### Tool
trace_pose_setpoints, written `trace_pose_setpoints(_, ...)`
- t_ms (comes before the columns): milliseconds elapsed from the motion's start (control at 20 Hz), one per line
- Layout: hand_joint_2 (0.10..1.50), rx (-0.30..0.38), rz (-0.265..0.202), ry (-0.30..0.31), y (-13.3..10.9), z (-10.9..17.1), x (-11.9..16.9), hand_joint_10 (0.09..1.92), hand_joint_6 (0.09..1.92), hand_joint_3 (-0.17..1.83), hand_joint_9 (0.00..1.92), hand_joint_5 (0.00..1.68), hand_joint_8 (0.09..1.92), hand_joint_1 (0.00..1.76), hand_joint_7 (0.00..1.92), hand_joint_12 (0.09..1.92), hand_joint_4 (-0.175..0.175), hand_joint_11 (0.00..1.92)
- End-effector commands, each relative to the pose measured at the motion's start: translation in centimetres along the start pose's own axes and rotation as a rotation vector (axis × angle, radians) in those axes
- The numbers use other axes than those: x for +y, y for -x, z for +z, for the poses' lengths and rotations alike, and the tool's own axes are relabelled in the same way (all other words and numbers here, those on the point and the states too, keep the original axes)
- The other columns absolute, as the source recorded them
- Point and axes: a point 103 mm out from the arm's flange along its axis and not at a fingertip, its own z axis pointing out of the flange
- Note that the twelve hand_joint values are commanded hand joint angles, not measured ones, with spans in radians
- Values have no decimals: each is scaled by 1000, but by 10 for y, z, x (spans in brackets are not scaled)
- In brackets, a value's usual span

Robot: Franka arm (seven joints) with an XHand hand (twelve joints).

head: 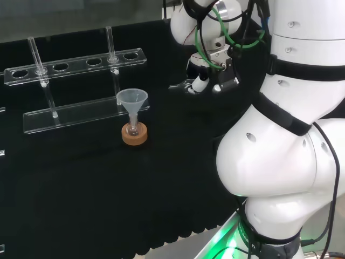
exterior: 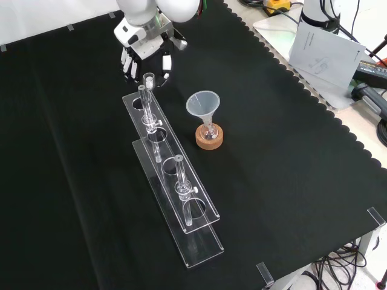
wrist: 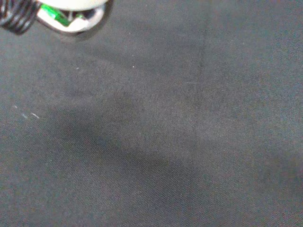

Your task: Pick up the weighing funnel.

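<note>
Hand (exterior: 148, 57) poised above tabletop (exterior: 290, 181), just beyond rack (exterior: 175, 193) end. Fingers (exterior: 126, 63) pointing down, holding a clear glass piece. Weighing funnel position: in the fingers. Other funnel upright beside rack, apart from hand.

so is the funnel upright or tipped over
Upright. The funnel stands mouth up, its stem in the flask on the cork ring.

Hand (exterior: 147, 55) at top, fingers straight, pointing down at cloth (exterior: 72, 181), just beyond far end of clear rack (exterior: 201, 243). Two glass tubes (exterior: 147, 104) upright in rack. Funnel (exterior: 202, 104) stands in small flask (exterior: 209, 129) on cork ring (exterior: 209, 140), right of rack.
</note>
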Motion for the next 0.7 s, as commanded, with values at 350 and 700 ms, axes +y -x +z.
trace_pose_setpoints(350,681,66,23,130,12,-27,-24,268,621,597,1093,1288,623,1118,748,972,175,900)
trace_pose_setpoints(700,683,76,11,165,3,-43,-35,265,620,594,1100,1288,623,1117,750,970,175,904)
